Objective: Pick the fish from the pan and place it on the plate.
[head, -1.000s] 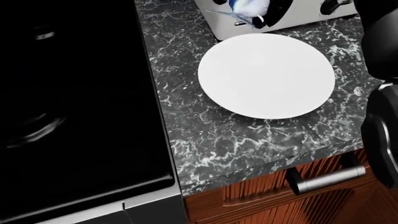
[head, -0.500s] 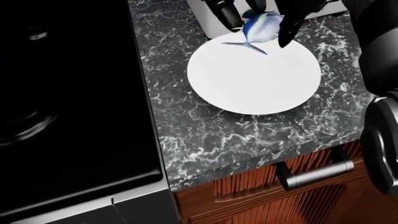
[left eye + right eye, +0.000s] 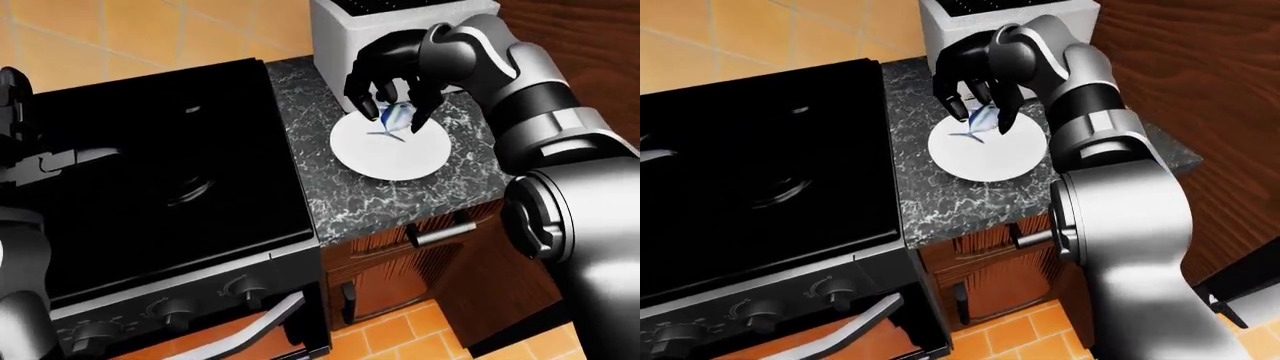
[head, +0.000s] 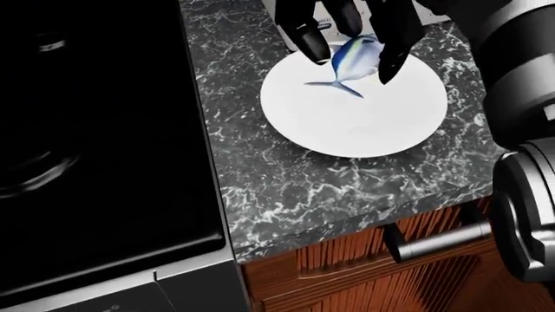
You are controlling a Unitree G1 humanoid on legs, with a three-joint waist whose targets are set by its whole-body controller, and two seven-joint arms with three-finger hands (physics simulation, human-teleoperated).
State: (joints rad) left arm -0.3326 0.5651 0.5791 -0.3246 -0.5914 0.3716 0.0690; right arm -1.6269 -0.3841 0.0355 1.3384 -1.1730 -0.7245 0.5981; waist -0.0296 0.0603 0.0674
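A small blue and white fish (image 4: 351,60) hangs just over the upper edge of the round white plate (image 4: 364,127), tail pointing down-left. My right hand (image 4: 347,55) comes in from the top of the head view, its black fingers (image 4: 310,40) shut on the fish from either side. The plate lies on the dark marble counter (image 4: 260,188), to the right of the black stove (image 3: 150,150). A dark pan (image 3: 190,187) is only faintly visible on the stove. My left hand (image 3: 45,159) stays at the left edge of the left-eye view over the stove, fingers spread and holding nothing.
A white boxy appliance (image 3: 400,22) stands on the counter just above the plate. Below the counter edge is a wooden drawer with a metal handle (image 4: 442,242). The oven's knobs (image 3: 170,307) and door handle run along the bottom. The floor is orange tile.
My right hand has carried the fish down and leftward from the appliance's side to over the plate's upper part. The view shifted slightly between the earlier frames.
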